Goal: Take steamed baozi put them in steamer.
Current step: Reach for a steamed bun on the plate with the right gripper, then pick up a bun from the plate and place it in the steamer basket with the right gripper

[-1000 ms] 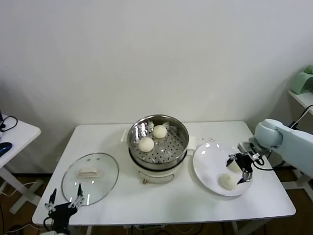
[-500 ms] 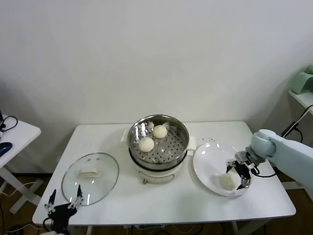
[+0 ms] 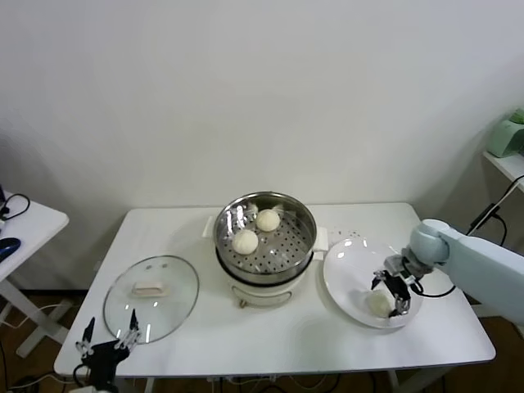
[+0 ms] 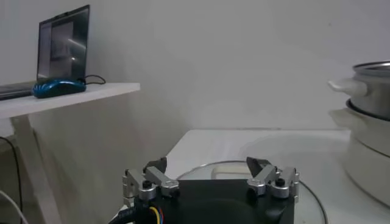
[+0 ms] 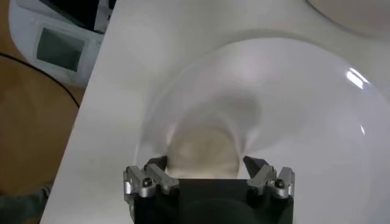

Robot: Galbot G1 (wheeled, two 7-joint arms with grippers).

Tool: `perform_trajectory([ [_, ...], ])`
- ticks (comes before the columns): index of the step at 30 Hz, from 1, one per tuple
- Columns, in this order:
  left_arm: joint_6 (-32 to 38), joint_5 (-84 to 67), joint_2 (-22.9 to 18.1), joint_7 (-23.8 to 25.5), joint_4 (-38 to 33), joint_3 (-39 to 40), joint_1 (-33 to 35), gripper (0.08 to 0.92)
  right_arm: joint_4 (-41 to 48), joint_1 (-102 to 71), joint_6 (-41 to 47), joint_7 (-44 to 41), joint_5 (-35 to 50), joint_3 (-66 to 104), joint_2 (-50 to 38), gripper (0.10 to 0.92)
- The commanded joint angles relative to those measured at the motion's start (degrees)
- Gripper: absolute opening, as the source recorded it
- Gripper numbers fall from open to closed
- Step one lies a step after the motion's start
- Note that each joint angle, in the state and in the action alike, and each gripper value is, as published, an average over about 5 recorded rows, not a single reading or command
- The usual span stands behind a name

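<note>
The steel steamer (image 3: 282,209) stands mid-table with two cream baozi inside, one to the front left (image 3: 244,241) and one behind it (image 3: 268,219). Two more baozi (image 3: 377,304) lie on the white plate (image 3: 348,264) to the steamer's right. My right gripper (image 3: 390,295) is open and low over the plate, its fingers on either side of one baozi; in the right wrist view the baozi (image 5: 202,153) sits between the open fingertips (image 5: 156,165) of the gripper (image 5: 205,165). My left gripper (image 3: 107,337) is open and idle at the table's front left edge; the left wrist view shows it (image 4: 208,164) too.
A glass lid (image 3: 152,295) lies flat on the table at the front left; it also shows in the left wrist view (image 4: 317,146). A side table with a laptop and blue mouse (image 4: 59,87) stands to the left. A green appliance (image 3: 509,135) sits on a shelf at the right.
My right gripper has come down and moved left over the plate, from beside the baozi to straddling one. The left arm has not moved.
</note>
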State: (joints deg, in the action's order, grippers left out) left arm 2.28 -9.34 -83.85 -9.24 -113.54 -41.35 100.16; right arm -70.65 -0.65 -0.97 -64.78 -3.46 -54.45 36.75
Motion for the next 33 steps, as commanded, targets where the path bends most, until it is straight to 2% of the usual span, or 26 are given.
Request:
perform_trajectory([
  [1,-0.09,-0.04,0.01,-0.01,0.13,0.0,-0.15,0.823,0.49,-0.46,-0.07,-0.21,-0.4,0.35,0.76,0.812],
  [10,-0.1,-0.06,0.04,-0.03,0.14,0.02,-0.22,0.823,0.07,-0.05,-0.07,-0.31,0.03,0.42,0.27,0.717],
  [17,-0.18,-0.05,0.06,-0.02,0.06,0.12,-0.26,0.823,-1.73,3.26,-0.13,-0.7,1.87,-0.4,-0.59,0.696],
  [26,-0.48,0.84,0.09,0.15,-0.5,0.54,-0.07,0.823,-9.83,24.96,-7.24,-5.28,4.39,-9.2,-1.15,0.696],
  [33,-0.87,1.53,-0.27,0.12,-0.8,1.05,-0.47,0.823,-16.6,38.55,-15.38,-6.75,-2.22,-13.53,2.41,0.696],
])
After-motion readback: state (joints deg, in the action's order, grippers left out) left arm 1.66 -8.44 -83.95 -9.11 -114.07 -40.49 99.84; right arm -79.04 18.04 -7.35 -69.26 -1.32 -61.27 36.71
